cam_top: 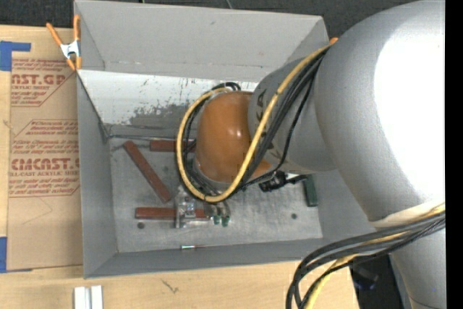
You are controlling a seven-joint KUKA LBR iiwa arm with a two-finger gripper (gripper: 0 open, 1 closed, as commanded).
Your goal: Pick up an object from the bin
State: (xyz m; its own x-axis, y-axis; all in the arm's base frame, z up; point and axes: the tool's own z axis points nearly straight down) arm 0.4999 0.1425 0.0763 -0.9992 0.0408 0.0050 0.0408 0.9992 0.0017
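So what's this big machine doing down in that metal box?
A robot arm reaches into the grey bin from the right. Its gripper is down near the bin floor, at the right end of a flat reddish-brown stick lying by the near wall. Whether it has hold of that stick cannot be told. Behind it lie a slanted brown stick and a second brown stick further back, and a small dark green piece lies off to the right.

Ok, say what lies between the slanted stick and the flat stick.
Camera view: only bare bin floor between slanted stick and flat stick.
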